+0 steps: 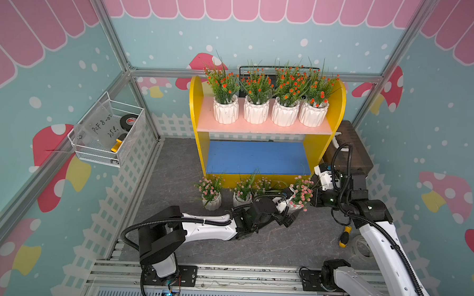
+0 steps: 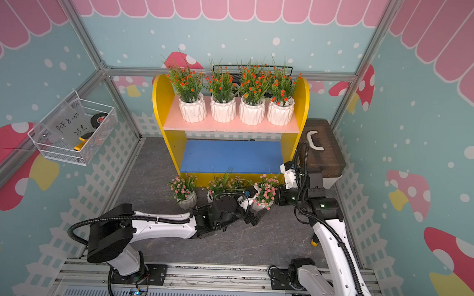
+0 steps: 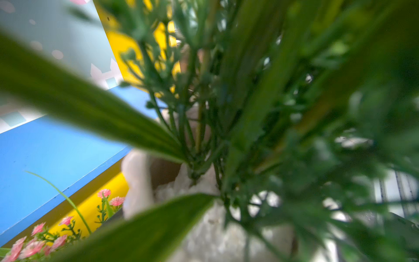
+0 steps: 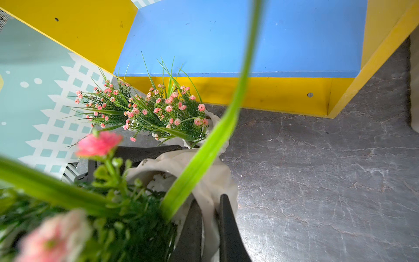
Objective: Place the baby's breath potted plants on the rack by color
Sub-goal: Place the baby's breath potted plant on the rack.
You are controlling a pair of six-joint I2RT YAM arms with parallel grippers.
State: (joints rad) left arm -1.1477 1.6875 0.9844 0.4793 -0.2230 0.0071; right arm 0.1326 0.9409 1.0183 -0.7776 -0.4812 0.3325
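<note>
Grey marbled matting covers the floor of a pastel, mushroom-papered booth. Reading it as a clock with the back wall at twelve, a white wire basket [image 1: 108,137] hangs at about ten. At twelve stands the rack [image 1: 196,111]. Its pink upper board [image 1: 258,129] carries all four orange-flowered pots [image 1: 255,113] in a row, while its blue lower board [image 1: 257,157] is bare. Of the pink-flowered pots [image 1: 243,194], four by my count, three sit on the mat just in front of the rack's foot. The leftmost pink pot [image 1: 211,201] stands apart at eleven, and two more huddle beside it, half hidden by the left arm [image 1: 207,227]. The rightmost pink pot [image 1: 299,196], at about one, is the one in hand. The left gripper [image 1: 288,209] lies against its body, with what looks like one of its black fingers [image 4: 140,151] across the far side, but I cannot tell whether its jaws are closed on it. The right gripper [image 4: 209,226] pinches the pot's rim, one finger inside and one outside. A brown lidded box [image 2: 320,157] sits at two. The step, to my eye, is lifting this pot onto the blue board. It would go best kept upright, raised clear of the board's front edge, and set toward the shelf's three o'clock end so the other three have room. The long leaves could snag the neighbouring pots on the way up.
</note>
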